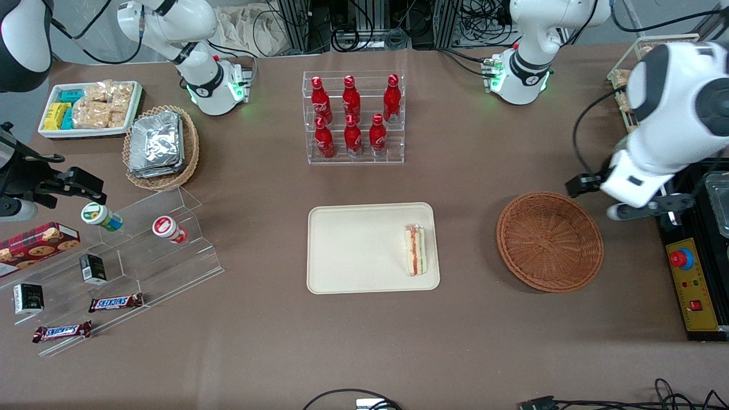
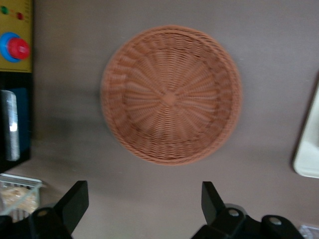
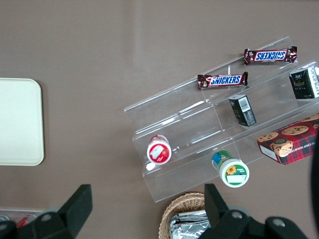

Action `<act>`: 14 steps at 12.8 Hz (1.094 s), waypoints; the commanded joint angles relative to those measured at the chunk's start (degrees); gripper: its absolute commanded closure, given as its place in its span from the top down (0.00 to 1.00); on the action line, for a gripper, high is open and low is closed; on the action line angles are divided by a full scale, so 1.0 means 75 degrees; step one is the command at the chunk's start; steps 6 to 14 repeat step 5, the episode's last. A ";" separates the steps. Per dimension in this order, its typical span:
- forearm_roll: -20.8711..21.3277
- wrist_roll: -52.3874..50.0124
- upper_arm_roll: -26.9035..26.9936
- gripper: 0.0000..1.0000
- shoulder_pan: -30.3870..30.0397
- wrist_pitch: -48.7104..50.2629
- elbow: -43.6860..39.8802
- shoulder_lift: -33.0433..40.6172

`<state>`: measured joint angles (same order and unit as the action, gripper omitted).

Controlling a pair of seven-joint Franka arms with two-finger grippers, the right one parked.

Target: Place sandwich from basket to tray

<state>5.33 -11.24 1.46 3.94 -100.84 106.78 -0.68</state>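
We see the left arm [image 1: 666, 136], glossy white shells with dark grey joint caps and a black cable, ending in a black end effector [image 2: 144, 206] with two widely parted fingers [image 2: 75, 201].

Counted beside the tray [image 1: 364, 250]: one sandwich [image 1: 416, 249], one empty basket [image 1: 549, 241], six red bottles [image 1: 353, 114], two Snickers bars [image 1: 116, 302]; gripper [image 2: 144, 201] above basket, fingers apart.
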 commanded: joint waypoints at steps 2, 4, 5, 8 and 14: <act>0.0074 0.1029 -0.0102 1.00 -0.0654 0.0179 -0.0512 -0.0154; 0.0062 0.0902 -0.0113 1.00 -0.0678 0.0541 -0.1120 -0.0505; 0.0074 0.0889 -0.0113 1.00 -0.0667 0.0659 -0.1356 -0.0612; 0.0074 0.0889 -0.0113 1.00 -0.0667 0.0659 -0.1356 -0.0612; 0.0074 0.0889 -0.0113 1.00 -0.0667 0.0659 -0.1356 -0.0612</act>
